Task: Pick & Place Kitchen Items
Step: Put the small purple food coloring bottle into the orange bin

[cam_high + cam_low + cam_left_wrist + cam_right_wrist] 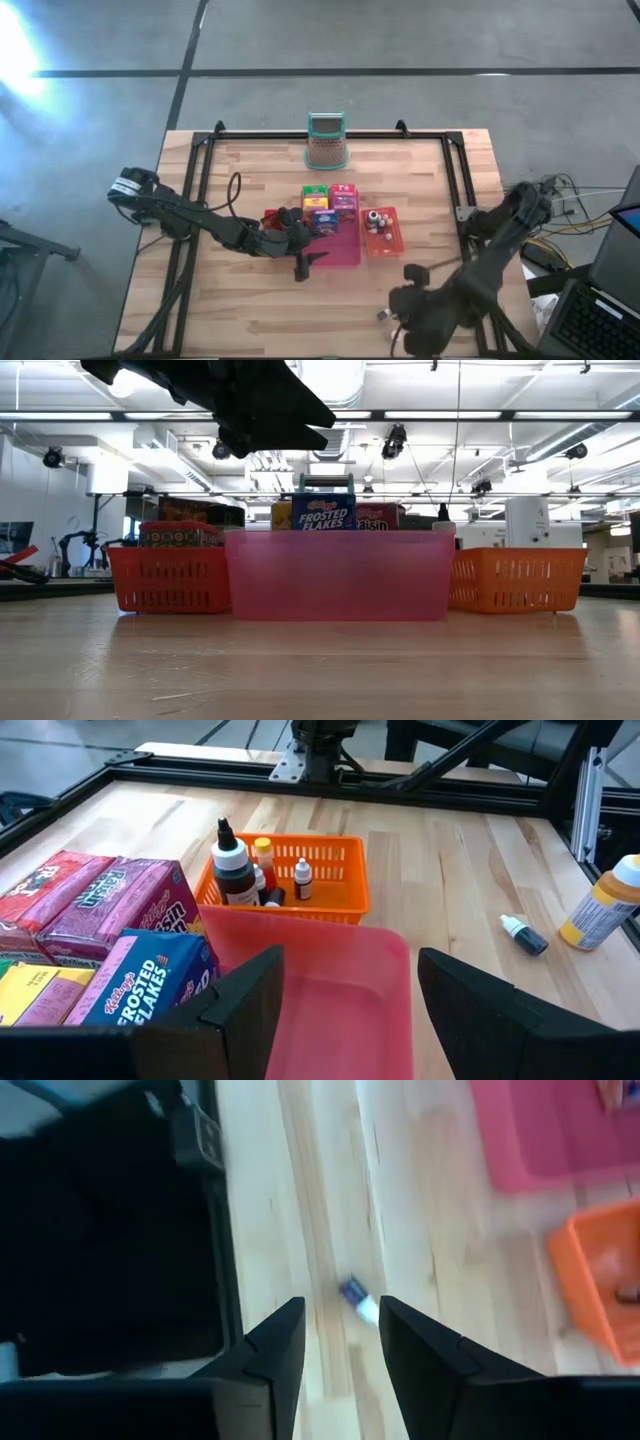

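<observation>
Left gripper [345, 1010], fingers spread and empty, hangs over the pink bin [340, 985], with the Frosted Flakes box [150, 980] upright at its side and the orange basket [285, 875] of bottles beyond. Right gripper [342, 1345], jaws parted and empty, hovers above the small dropper bottle [358, 1300], which lies flat on bare wood near the table's [250, 310] front edge. A yellow bottle [600, 905] stands upright nearby.

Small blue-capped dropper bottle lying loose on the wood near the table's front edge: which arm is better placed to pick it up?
Right. The right gripper hovers open over the dropper bottle; the left gripper is over the pink bin.
</observation>
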Controlling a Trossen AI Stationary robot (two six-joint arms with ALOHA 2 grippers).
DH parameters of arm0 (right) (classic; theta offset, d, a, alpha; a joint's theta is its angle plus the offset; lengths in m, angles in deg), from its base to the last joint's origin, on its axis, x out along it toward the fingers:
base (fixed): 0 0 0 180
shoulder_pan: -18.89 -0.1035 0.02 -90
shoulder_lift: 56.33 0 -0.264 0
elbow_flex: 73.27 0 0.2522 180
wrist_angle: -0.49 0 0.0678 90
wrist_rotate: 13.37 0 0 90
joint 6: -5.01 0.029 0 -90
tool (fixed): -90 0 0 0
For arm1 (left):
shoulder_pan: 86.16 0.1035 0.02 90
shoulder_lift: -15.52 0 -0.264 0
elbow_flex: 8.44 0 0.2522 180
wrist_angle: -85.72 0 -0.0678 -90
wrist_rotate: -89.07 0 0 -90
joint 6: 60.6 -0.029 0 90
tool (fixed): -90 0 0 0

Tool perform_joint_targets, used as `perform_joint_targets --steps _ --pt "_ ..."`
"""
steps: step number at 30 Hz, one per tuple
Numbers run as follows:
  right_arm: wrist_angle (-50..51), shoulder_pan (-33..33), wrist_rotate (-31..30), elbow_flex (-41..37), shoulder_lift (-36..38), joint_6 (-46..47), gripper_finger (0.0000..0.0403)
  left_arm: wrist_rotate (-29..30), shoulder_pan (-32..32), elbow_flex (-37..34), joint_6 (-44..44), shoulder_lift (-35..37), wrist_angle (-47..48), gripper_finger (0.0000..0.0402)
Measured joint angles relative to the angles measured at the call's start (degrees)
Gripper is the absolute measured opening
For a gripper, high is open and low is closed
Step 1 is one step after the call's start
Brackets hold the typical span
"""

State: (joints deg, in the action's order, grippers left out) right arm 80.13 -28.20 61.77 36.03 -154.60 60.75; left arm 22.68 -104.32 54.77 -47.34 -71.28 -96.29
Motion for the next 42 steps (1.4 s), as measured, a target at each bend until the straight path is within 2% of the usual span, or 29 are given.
perform_joint_targets --steps 6,10,16,20,30,42 --pt "9.2 -1.1 5.9 10.9 -9.8 4.3 0.0151 0.0 0.0 0.0 0.4 0.0 0.2 0.0236" --pt "13.0 -1.1 7.2 17.3 -14.9 4.1 0.0167 0.0 0.0 0.0 0.4 0.0 0.3 0.0236" --pt "13.3 -0.3 7.4 24.3 -21.4 -4.7 0.0180 0.0 0.0 0.0 0.4 0.0 0.6 0.0236" --pt "13.5 1.2 7.4 26.8 -25.3 -11.7 0.0174 -0.1 0.0 0.0 0.5 0.0 0.9 0.0236" --pt "13.5 4.6 7.9 23.7 -27.5 -15.7 0.0153 -0.2 0.0 0.0 0.8 0.0 1.5 0.0236" --pt "9.9 6.7 11.4 14.9 -27.5 -14.5 0.0202 -0.2 0.0 0.0 1.4 0.0 1.8 0.0236"
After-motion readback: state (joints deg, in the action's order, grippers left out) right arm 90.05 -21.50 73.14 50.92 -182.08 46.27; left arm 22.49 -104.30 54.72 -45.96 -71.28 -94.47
